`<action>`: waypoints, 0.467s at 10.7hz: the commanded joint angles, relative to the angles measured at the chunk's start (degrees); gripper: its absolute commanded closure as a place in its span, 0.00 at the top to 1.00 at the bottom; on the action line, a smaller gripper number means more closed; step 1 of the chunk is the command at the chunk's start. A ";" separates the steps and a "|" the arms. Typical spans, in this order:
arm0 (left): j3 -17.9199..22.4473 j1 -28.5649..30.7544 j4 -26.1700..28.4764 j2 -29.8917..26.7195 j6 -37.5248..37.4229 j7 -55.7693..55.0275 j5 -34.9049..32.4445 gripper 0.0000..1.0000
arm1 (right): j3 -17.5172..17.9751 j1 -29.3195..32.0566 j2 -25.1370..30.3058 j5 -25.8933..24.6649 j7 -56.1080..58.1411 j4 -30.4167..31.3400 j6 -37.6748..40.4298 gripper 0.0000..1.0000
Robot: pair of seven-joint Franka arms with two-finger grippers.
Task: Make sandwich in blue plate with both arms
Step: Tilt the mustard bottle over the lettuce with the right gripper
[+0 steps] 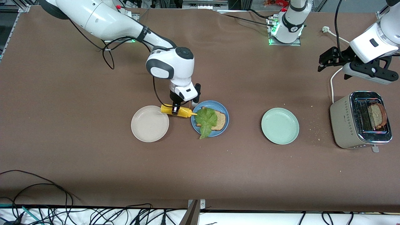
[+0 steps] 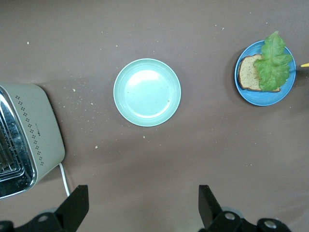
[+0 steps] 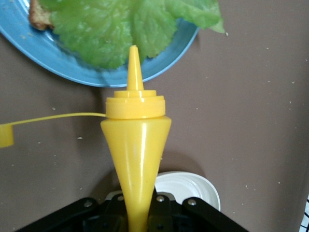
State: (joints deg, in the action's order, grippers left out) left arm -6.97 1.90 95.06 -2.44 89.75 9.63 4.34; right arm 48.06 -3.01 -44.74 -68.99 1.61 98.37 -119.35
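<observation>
The blue plate [image 1: 220, 131] sits mid-table with one brown bread slice [image 1: 220, 120] on it and a ruffled lettuce leaf [image 1: 206, 120] on top of the bread. My right gripper [image 1: 176, 109] is shut on a yellow squeeze bottle [image 1: 176, 110], held on its side between the beige plate and the blue plate. Its nozzle [image 3: 134, 63] points over the blue plate's rim [image 3: 72, 72] at the lettuce [image 3: 111, 29], and its tethered cap [image 3: 6, 135] hangs loose. My left gripper [image 1: 325, 61] hangs open and empty in the air at the left arm's end, near the toaster; its fingers [image 2: 77, 205] stand wide apart.
A beige plate [image 1: 150, 123] lies toward the right arm's end. A mint-green plate [image 1: 280, 125] lies between the blue plate and the toaster [image 1: 347, 122], which holds a bread slice [image 1: 378, 116] in one slot. Crumbs dot the table.
</observation>
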 commanded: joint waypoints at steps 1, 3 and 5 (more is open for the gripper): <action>-0.24 1.35 -1.55 0.85 -1.24 0.04 0.05 1.00 | 1.77 0.38 -0.26 -2.29 -0.64 -0.02 2.36 0.00; -0.24 3.45 -1.55 1.12 -1.16 0.47 0.05 1.00 | 3.17 0.98 0.34 -1.68 -0.47 -0.54 3.76 0.00; -0.06 5.91 -1.63 2.61 -0.81 0.74 -2.30 1.00 | 9.83 3.79 0.88 1.20 -0.81 -2.29 11.37 0.00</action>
State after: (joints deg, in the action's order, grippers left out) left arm -6.87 4.86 95.06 -1.86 89.72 9.63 4.34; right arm 51.01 -2.18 -45.02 -69.78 1.57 97.76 -115.61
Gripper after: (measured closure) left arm 0.000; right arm 0.912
